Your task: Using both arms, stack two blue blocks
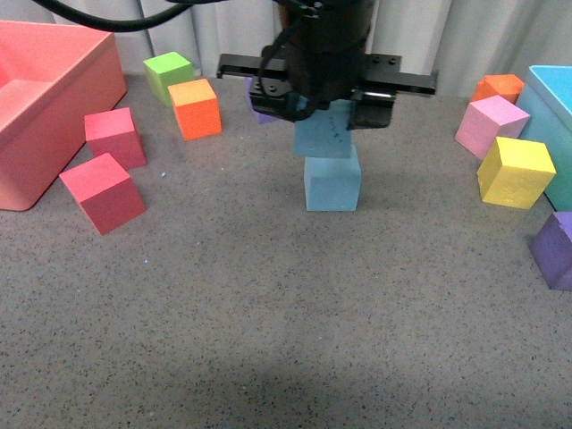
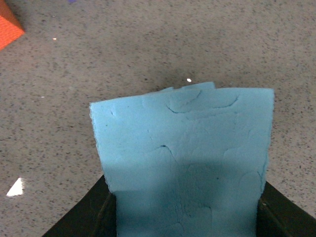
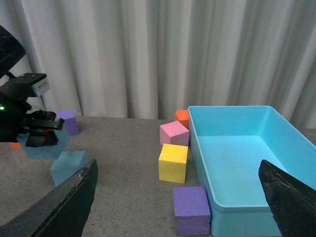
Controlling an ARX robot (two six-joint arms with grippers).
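From the front view my left claw (image 1: 323, 107) is clenched on a sky-blue block (image 1: 323, 134), which hangs slightly tilted over the second blue block (image 1: 332, 183) standing on the grey worktop (image 1: 268, 313). Their edges seem to meet, but I cannot tell whether they touch.

The left wrist view fills with the held block's embossed face, a black finger (image 2: 101, 215) at each lower corner.

Only the right wrist view shows my right claw (image 3: 177, 197), its fingers spread wide and grasping nothing, well apart from the stack. From there the held block looks offset, not squarely over the lower one.

Beside the light-blue bin (image 1: 552, 107) sit yellow (image 1: 516, 172), pink (image 1: 492, 125), orange (image 1: 500, 87) and purple (image 1: 556, 250) cubes. The left arm hides most of another purple cube (image 1: 259, 112) behind it.
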